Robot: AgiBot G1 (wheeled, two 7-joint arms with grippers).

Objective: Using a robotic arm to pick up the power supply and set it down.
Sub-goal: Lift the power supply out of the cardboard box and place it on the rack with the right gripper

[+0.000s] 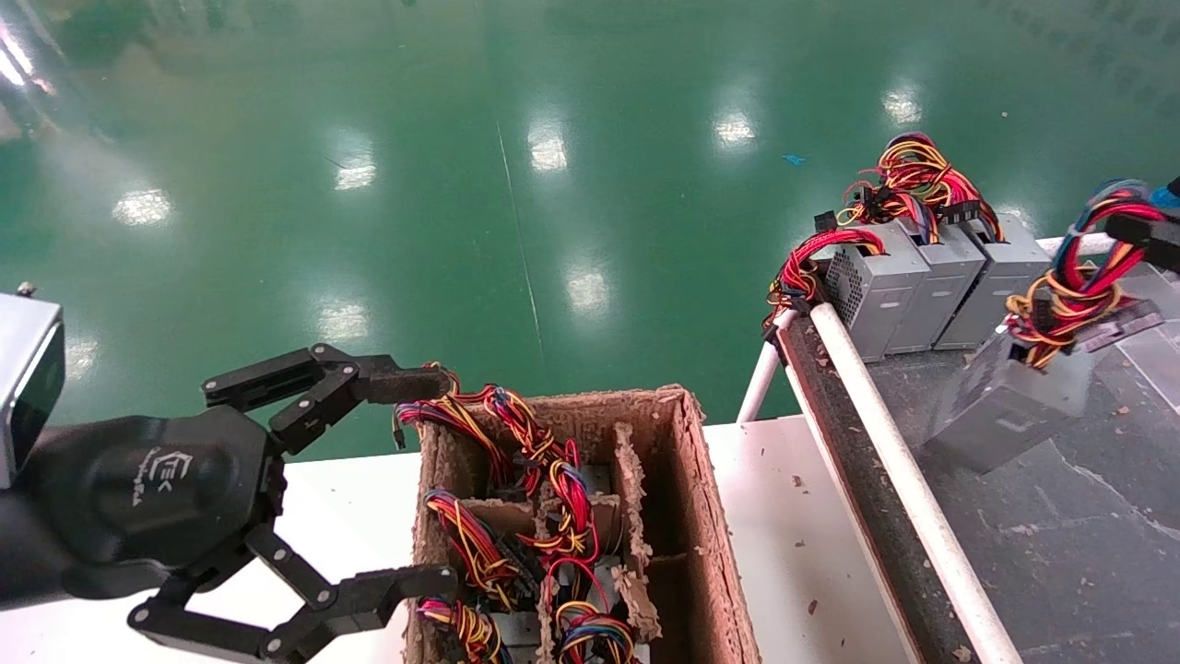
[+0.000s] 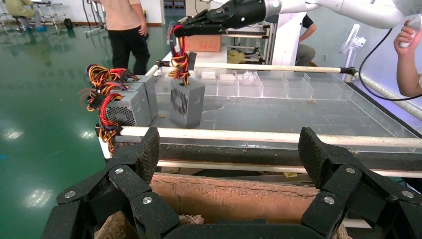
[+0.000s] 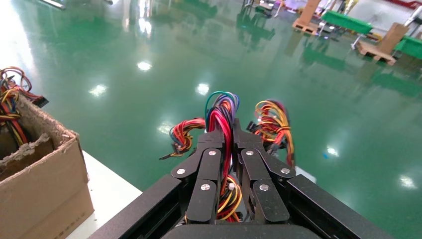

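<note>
Head view: power supply [image 1: 1005, 406] is hung by its wires from the right tool [image 1: 1138, 231].
It is not yet set on the bench [image 1: 1060, 544]; left tool [image 1: 406, 480] is held wide.

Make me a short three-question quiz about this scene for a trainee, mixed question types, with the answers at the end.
1. True or false: the right gripper is carrying the power supply by its wire bundle.
2. How many other grey units stand in the row at the far end of the dark worktable?
3. Multiple choice: the left gripper is
A. shut on a cable
B. open beside the cardboard box
C. resting on the worktable

Key
1. True: its fingers are pinched on the wires and the unit hangs tilted over the worktable.
2. Three.
3. B.
</note>
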